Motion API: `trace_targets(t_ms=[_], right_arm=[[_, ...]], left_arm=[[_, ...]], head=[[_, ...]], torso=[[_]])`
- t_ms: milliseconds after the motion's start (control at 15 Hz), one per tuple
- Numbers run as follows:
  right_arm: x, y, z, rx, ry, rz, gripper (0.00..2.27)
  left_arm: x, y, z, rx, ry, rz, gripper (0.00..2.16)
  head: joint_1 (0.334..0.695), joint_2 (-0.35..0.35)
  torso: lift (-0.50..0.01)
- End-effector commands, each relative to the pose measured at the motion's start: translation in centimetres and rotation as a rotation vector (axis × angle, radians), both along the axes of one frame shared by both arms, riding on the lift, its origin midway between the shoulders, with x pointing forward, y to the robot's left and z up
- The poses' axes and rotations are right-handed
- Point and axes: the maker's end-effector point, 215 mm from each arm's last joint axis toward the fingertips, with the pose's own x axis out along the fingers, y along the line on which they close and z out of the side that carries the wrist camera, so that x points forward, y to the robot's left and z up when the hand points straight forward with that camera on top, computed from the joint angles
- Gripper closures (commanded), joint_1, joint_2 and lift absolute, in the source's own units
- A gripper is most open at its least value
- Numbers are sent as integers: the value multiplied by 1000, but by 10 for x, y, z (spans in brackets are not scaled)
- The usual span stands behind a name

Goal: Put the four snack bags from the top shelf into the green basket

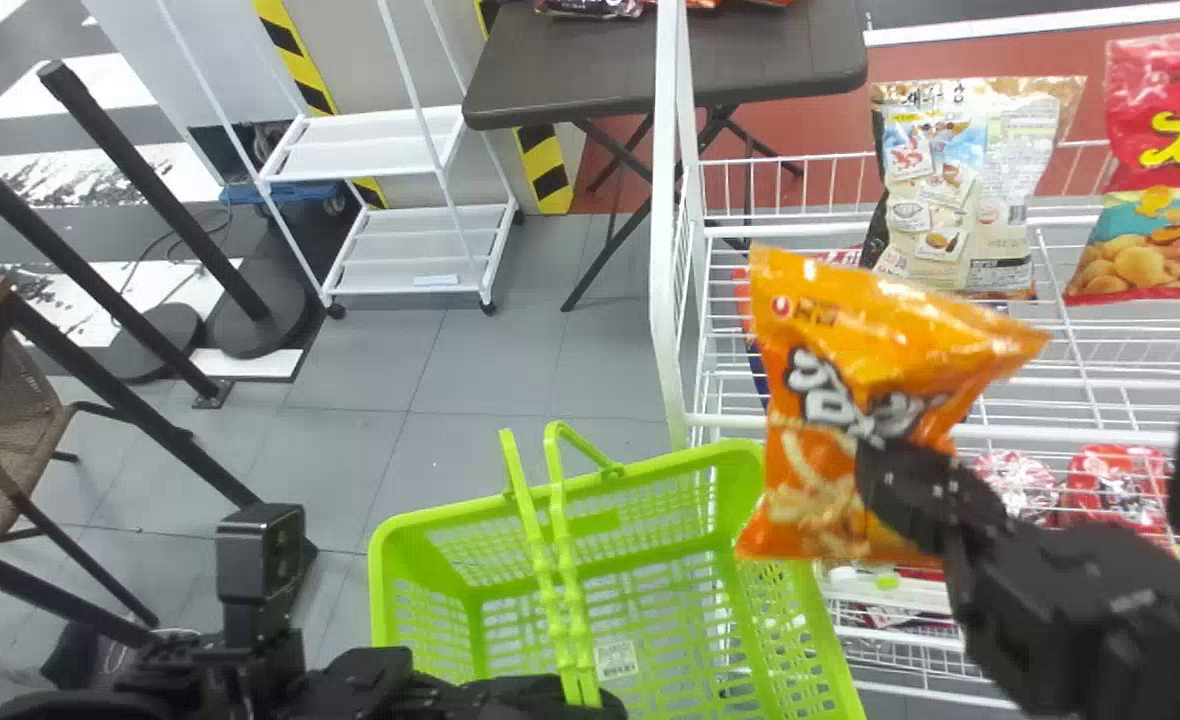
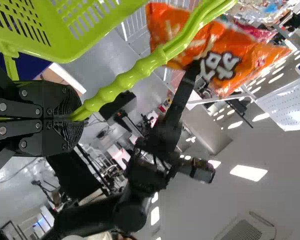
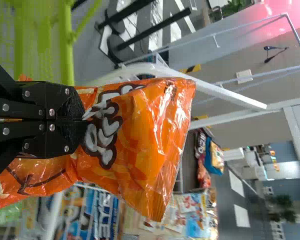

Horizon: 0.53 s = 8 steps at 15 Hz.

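Against grey floor tiles [image 1: 470,360] and a white wire shelf [image 1: 663,250], the right hand [image 1: 895,485] grips an orange snack bag [image 1: 815,400], the left hand [image 1: 582,692] the green basket [image 1: 690,459]'s handles [image 1: 562,585].

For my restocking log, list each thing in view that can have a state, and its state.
Orange snack bag: held up, creased where gripped
Right claw: closed on the orange snack bag
Left claw: closed on the basket handles
Basket handles: raised, drawn together
Green basket: upright, open at the top
Pale snack bag: upright
Red snack bag: upright
Folding table: legs unfolded
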Motion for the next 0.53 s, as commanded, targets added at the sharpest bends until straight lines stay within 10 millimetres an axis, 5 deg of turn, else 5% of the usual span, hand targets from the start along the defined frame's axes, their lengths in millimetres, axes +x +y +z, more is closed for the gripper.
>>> trace_targets(t_ms=[0, 200, 467], right_arm=[[-31, 17, -10, 35, 113, 67, 2246], [-59, 60, -48, 18, 254, 193, 2246], [-63, 127, -100, -46, 318, 333, 2246]], left_arm=[[-2, -3, 0, -17, 15, -4, 2148], [-2, -9, 2, -35, 20, -1, 2148], [-5, -17, 3, -44, 36, -15, 2148]], head=[[695, 275], [695, 350], [695, 350]], torso=[[-6], [-6], [-6]])
